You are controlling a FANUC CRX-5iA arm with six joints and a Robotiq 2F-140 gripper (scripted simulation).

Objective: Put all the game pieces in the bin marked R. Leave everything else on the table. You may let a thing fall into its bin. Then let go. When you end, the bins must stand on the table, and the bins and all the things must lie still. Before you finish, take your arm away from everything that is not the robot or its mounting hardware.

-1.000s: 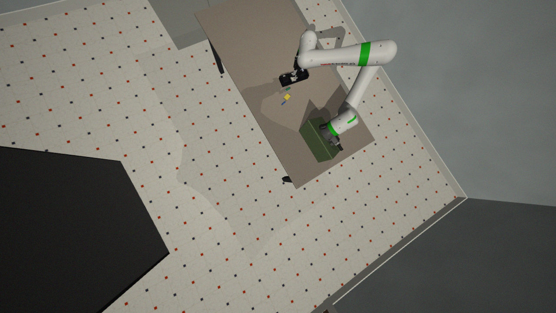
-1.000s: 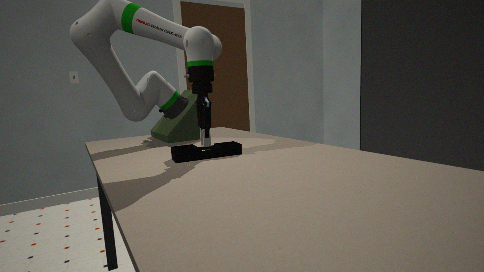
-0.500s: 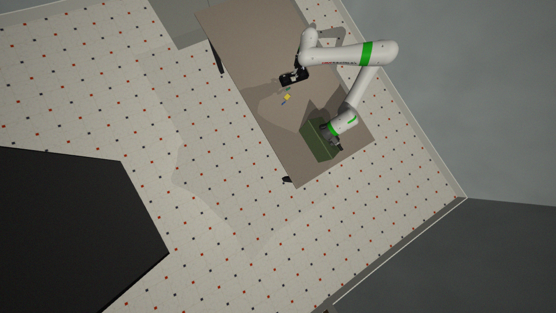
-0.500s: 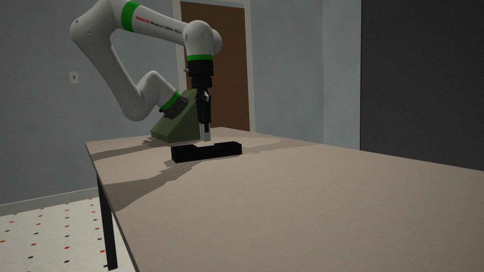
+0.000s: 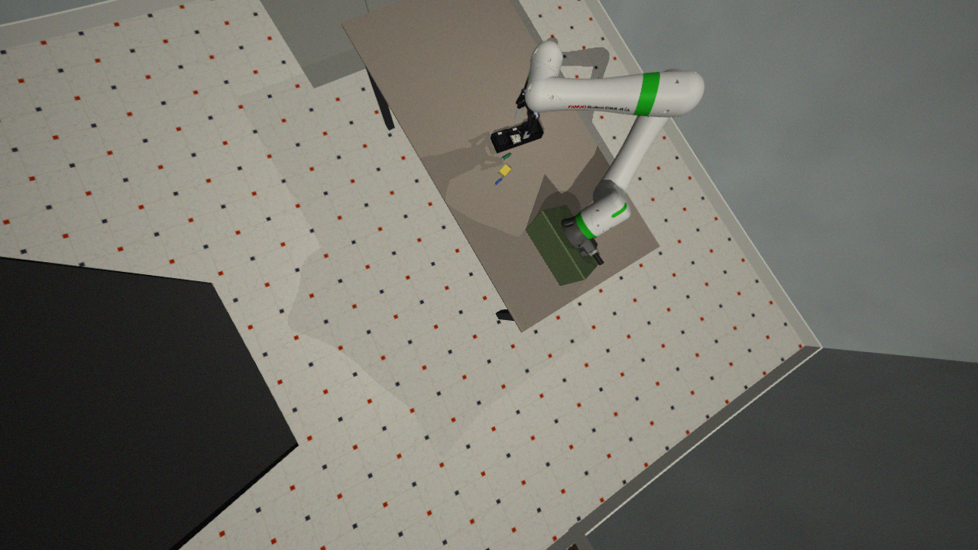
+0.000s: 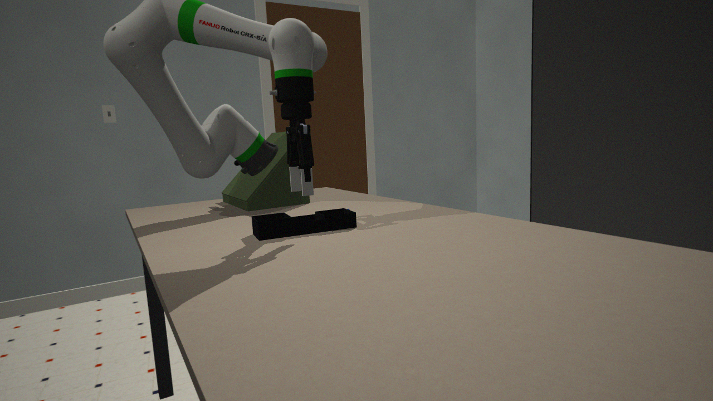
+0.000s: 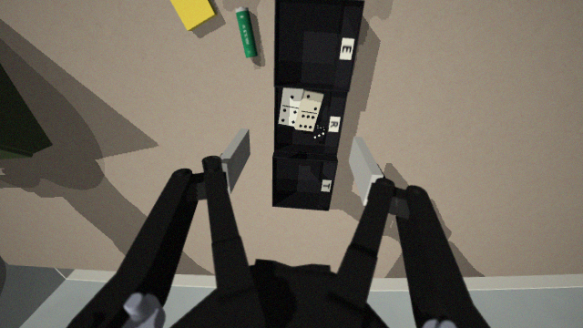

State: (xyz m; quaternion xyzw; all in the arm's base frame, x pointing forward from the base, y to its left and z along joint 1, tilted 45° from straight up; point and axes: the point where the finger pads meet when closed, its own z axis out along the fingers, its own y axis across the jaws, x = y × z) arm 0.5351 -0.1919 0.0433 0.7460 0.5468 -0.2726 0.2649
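Room: grey-blue walls, a brown door [image 6: 328, 99] behind the arm, a wall switch plate [image 6: 109, 113], and a pale tiled floor [image 5: 205, 205] dotted with red and dark squares.
Table: a long tan table [image 6: 448, 309] on dark legs, crossed by hard-edged shadows.
Arm: a white arm [image 6: 164, 94] with green bands, lettered "FANUC Robot CRX-5iA" on its upper link, reaching over from a green wedge-shaped base [image 6: 259, 186] at the table's far end.
Bins: a black row of three bins [image 7: 314, 27] lying flat on the table; white tags on one side read E, R [image 7: 333, 124] and a third letter too blurred to be sure of.
Pincer: the gripper [image 7: 298, 159] hangs above the bins, pointing straight down, spread wide with nothing between its grey pads [image 7: 364, 166].
Game pieces: two cream dominoes [image 7: 301, 109] lie flat in the middle bin marked R, overlapping, long axes roughly along the row of bins; a small dark die [image 7: 320, 132] with white pips lies just beside them in the same bin.
Left on the table: a yellow block [image 7: 193, 11] and a green battery [image 7: 246, 32] beside the E bin, the battery's length roughly parallel to the row; a small blue thing [image 5: 499, 182] sits farther off, too small to make out.
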